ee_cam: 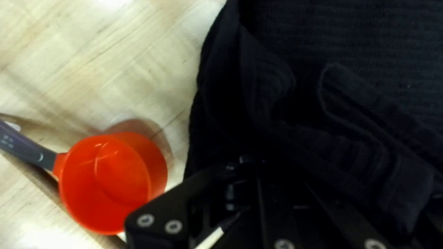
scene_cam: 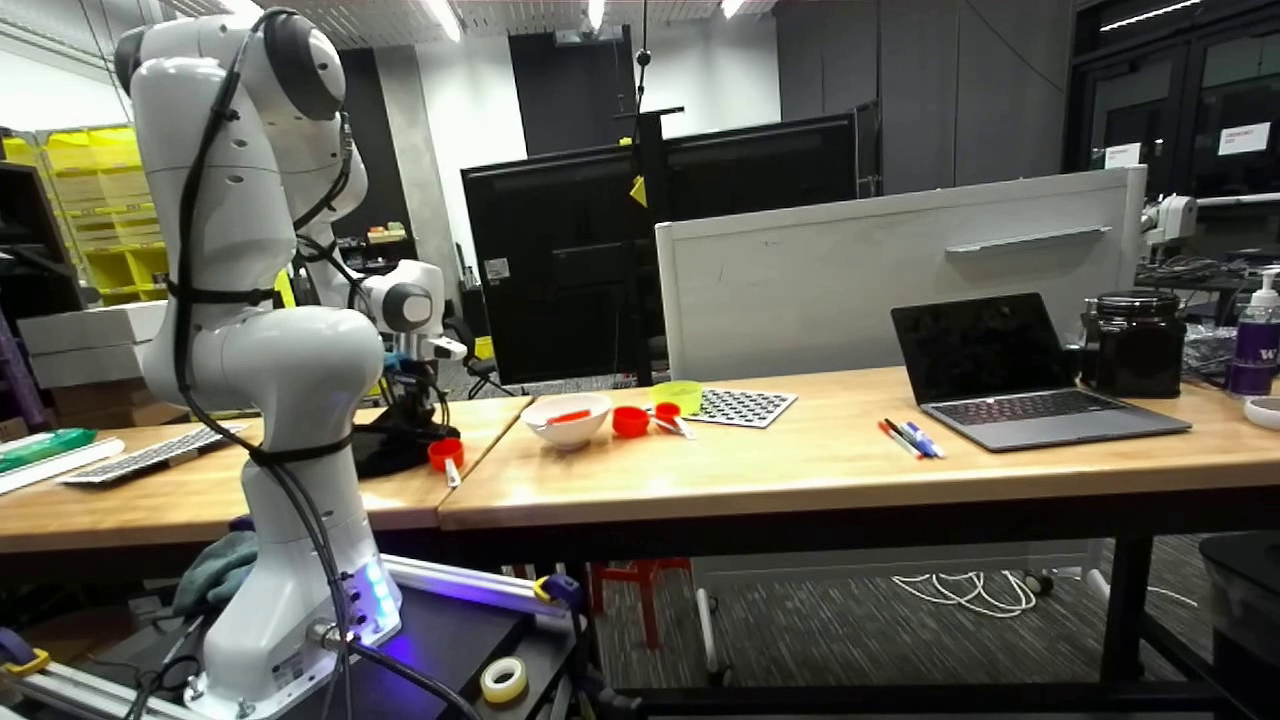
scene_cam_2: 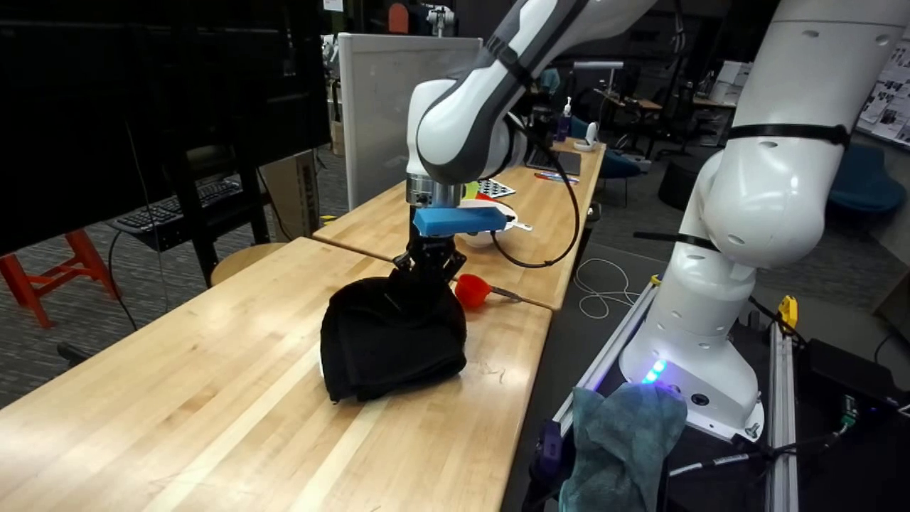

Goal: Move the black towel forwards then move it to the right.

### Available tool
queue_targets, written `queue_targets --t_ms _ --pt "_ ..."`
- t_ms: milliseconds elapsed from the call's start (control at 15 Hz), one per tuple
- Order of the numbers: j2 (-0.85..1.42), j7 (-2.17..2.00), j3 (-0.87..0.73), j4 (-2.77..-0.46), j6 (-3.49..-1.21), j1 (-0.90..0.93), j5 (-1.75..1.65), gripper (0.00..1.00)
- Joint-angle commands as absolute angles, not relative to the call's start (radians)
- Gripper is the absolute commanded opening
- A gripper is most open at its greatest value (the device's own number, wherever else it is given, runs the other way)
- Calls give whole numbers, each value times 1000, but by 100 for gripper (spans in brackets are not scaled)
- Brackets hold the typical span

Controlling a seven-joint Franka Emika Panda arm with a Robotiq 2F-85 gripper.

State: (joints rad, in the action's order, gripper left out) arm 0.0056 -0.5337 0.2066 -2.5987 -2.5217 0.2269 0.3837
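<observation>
The towel is matt cloth — finely ribbed.

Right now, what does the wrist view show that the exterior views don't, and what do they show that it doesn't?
Wrist view only: the ribbed weave of the black towel and small screw heads on the gripper.
Exterior views only: the white robot arm, the laptop and the white bowl.
Shared: the towel, the gripper, the wooden tabletop and the red measuring cup.
</observation>
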Motion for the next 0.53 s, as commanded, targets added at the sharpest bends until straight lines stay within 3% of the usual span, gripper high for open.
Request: queue_targets --t_ms 0,467 --pt "44 -473 183 -2568 -2512 195 367 0" --pt "74 -421 126 -2505 -2451 142 321 0"
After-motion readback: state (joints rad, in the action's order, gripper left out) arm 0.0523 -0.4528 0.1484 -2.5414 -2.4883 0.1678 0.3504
